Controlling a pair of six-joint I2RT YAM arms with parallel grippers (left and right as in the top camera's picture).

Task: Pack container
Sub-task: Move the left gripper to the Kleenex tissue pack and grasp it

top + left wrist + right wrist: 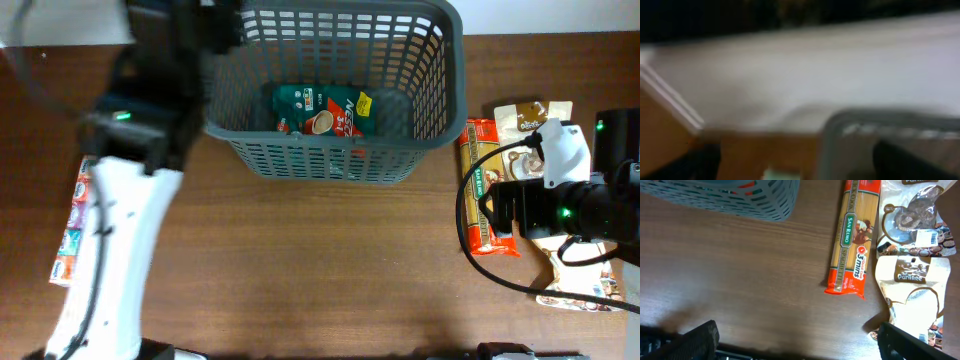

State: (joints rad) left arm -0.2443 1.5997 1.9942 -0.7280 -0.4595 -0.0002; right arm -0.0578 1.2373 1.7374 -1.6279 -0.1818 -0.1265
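Observation:
The container [335,160], a dark grey lattice basket, stands at the back middle of the table. A green coffee packet [322,112] lies flat inside it. My left arm reaches over the basket's left end. The left wrist view is badly blurred, but my left gripper [795,162] shows dark fingers [905,162] far apart with nothing between them, beside the basket's grey rim [840,125]. My right gripper [805,340] stands open above bare wood, left of the packets on the right. The basket's corner [755,202] shows at the top left of the right wrist view.
A red and brown spaghetti packet [850,245] lies lengthwise on the right, with beige snack pouches [912,270] just beyond it. A colourful packet [75,215] lies at the table's left edge, partly under my left arm. A black cable [480,250] loops by the right arm.

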